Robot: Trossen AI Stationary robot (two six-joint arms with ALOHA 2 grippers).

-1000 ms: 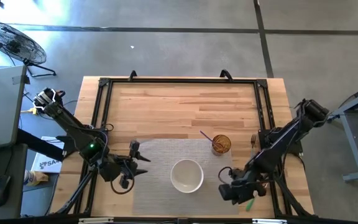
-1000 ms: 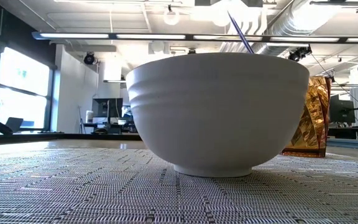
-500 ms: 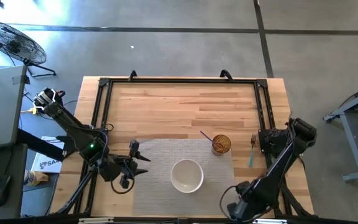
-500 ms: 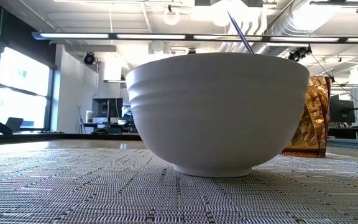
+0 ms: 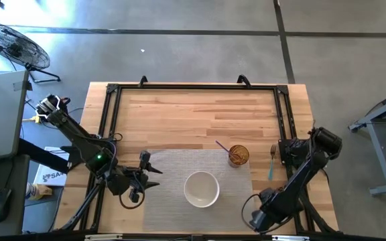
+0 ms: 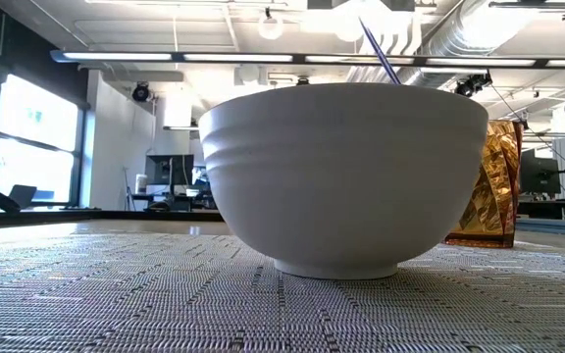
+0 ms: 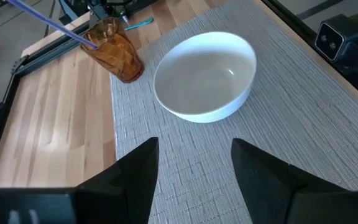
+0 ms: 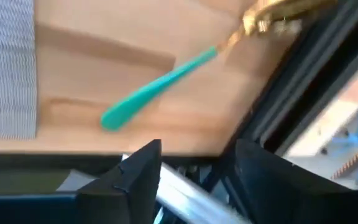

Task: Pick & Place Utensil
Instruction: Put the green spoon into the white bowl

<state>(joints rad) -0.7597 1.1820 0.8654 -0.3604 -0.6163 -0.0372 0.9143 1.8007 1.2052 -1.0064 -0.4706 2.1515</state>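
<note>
We see the teal-handled fork (image 5: 271,163) lying flat on the bare wood of the bench (image 5: 193,114), on the right side between the grey woven placemat (image 5: 173,201) and the black frame rail (image 5: 283,120). Nothing grips it. The right gripper (image 5: 254,219) hangs at the near right corner, well apart from the fork, its fingers (image 8: 135,177) parted and empty. The left gripper (image 5: 146,175) waits at the placemat's left edge, fingers (image 7: 132,174) spread and empty too.

Our worry is the fork's position: it lies close beside the rail, so a descending finger could strike the frame or merely nudge the slim handle sideways (a flat utensil on smooth wood slides easily). A shallow grip on the tapered handle might also let the golden tines (image 8: 272,15) swing down in transit. The amber tumbler (image 5: 238,155), with a purple straw (image 5: 221,145) leaning out of it, stands near the fork and could be tipped by a careless sweep; the white bowl (image 5: 201,189) sits mid-mat.

The bench is pale planked wood. Around it lies a grey concrete floor with a floor fan (image 5: 9,43) at far left; the low view shows ceiling lights and windows beyond.
</note>
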